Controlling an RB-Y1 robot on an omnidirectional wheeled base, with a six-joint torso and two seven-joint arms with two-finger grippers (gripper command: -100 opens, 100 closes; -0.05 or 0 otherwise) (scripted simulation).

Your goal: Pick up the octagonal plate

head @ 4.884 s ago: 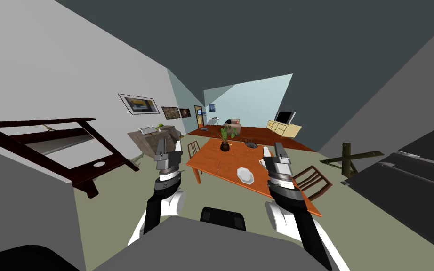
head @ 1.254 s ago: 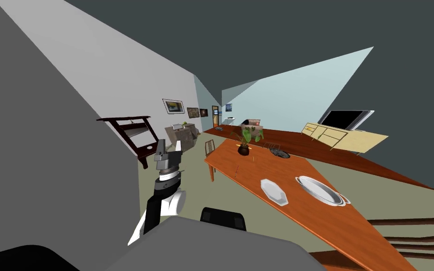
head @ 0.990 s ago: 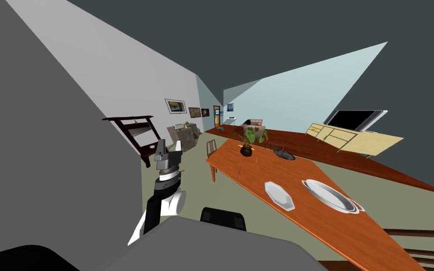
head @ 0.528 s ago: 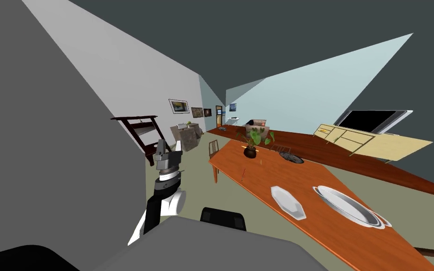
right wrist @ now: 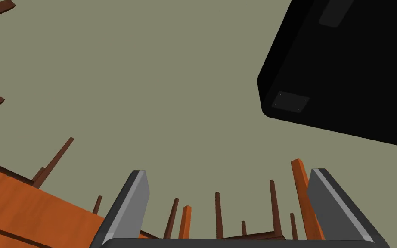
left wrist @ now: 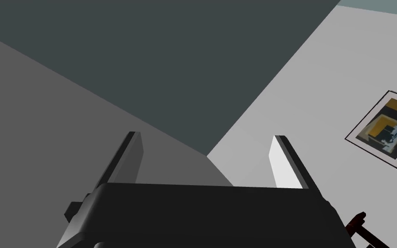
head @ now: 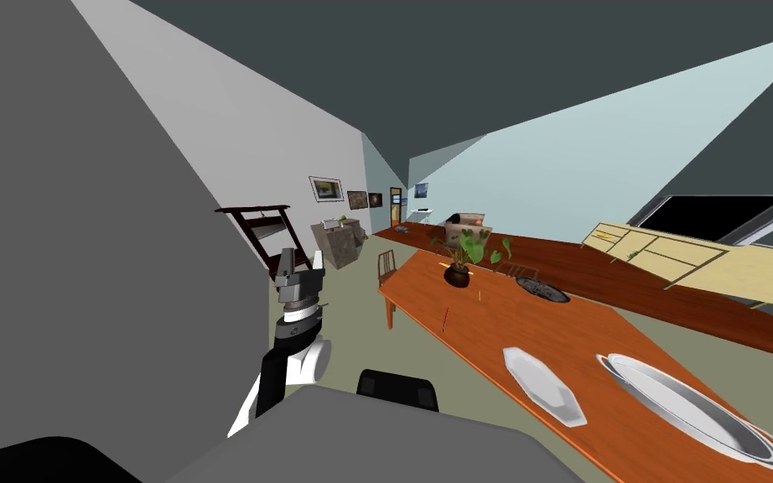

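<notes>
1. The octagonal plate [head: 544,386], white, is seen lying flat on the orange bench [head: 494,327], nr the bench's near long edge, at the robot's R-front. It is well apart from the left pincer [head: 299,262].
2. Just beside the plate, further R, a white oval dish [head: 695,411] w/ a grey inside is set on the same bench. A thin strip of bench is seen btwn the two.
3. Further along the bench a dark round item [head: 542,290] and a black pot [head: 457,276] are placed. A green plant [head: 470,245] is held in the pot.
4. A thin stick [head: 445,319] is seen nr the pot; what it is can't be made out.
5. A brown chair [head: 386,267] is set at the bench's far end.
6. Beyond the bench, a cream sideboard [head: 695,260] and a black screen [head: 728,218] are cut off at the R.
7. A grey wall [head: 83,251] is seen close on the L, w/ a dark wood rack [head: 259,231] further back.
8. The left pincer is held upright nr that wall, released, its fingers [left wrist: 286,161] spread wide.
9. The right pincer [right wrist: 225,189] is likewise released and is pointed at the olive floor [right wrist: 150,86]. Dark chair legs [right wrist: 217,213] are seen btwn its fingers.
</notes>
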